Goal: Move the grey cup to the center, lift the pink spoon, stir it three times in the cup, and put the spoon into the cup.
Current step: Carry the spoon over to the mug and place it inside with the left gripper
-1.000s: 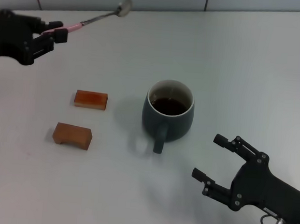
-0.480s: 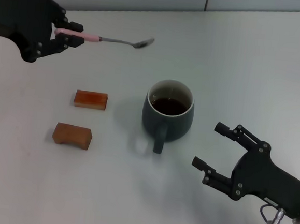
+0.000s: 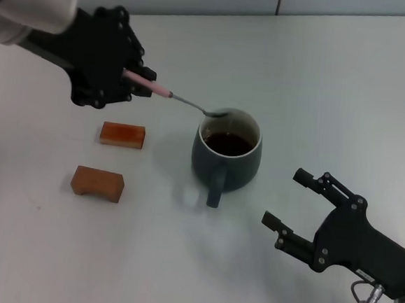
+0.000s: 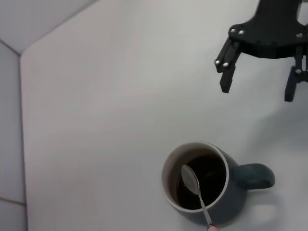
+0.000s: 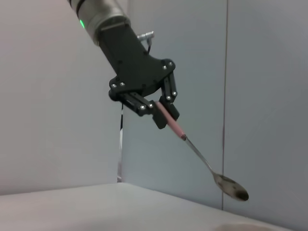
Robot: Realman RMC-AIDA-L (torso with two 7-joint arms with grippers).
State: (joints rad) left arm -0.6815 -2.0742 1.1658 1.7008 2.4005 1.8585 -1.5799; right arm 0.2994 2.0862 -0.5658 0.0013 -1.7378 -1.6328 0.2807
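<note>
the left gripper (image 3: 134, 83) is pinching the pink spoon (image 3: 172, 96) by its handle, and the spoon slants down toward the grey cup (image 3: 226, 157) in the middle of the table (image 3: 347, 93). its metal bowl seems to hang just over the cup's rim, on the left arm's side, not yet inside. the right gripper (image 3: 297, 208) waits with its fingers apart, near the cup's handle side.

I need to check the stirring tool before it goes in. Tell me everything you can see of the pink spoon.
The pink spoon is slim, with a pale pink handle and a grey, metal-looking stem and oval bowl. The left gripper is shut on its handle, holding it tilted bowl-down. Its bowl hangs over the open mouth of the grey cup, above the dark interior; contact with the cup cannot be made out.
</note>
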